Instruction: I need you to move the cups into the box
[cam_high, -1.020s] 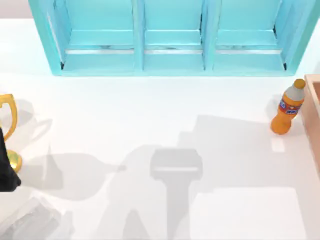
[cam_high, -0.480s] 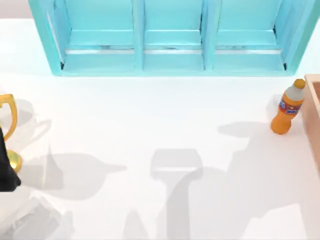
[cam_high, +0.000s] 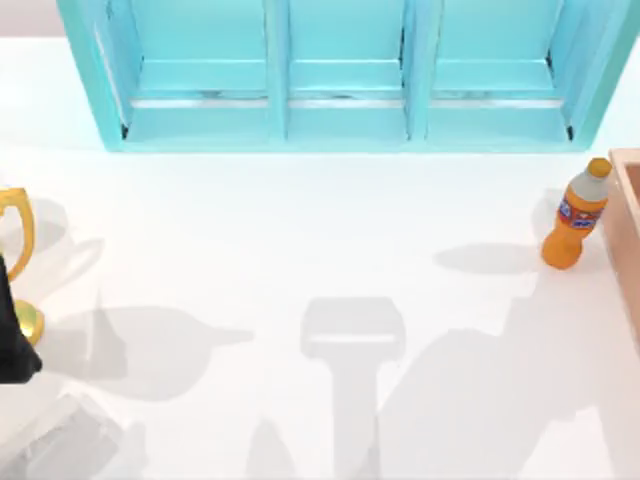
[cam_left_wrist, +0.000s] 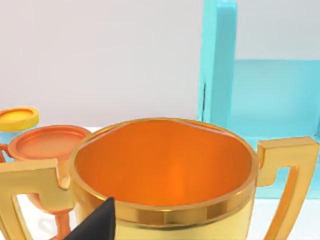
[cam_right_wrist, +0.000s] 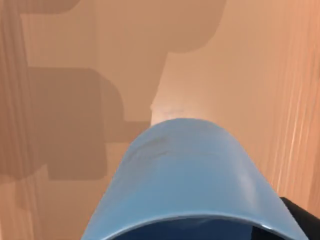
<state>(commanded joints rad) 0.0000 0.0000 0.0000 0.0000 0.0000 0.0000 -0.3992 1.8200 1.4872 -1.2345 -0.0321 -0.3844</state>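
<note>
Blue cup (cam_right_wrist: 187, 175) hangs close under the right wrist camera, over the tan box (cam_right_wrist: 65, 125) floor; it seems held, though I cannot tell how that gripper's fingers sit. At the far right edge of the top view, the box's wall shows beside the orange bottle (cam_high: 576, 214). The left arm (cam_high: 12, 330) waits at the left edge by the gold trophy (cam_left_wrist: 165, 180), turquoise cabinet (cam_high: 340, 75) behind on the white surface (cam_high: 300, 240).

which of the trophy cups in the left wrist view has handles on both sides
The big gold trophy right in front of the camera: square handles stick out on both sides. The smaller copper-coloured one behind it is a shallow bowl on a stem, partly hidden.
</note>
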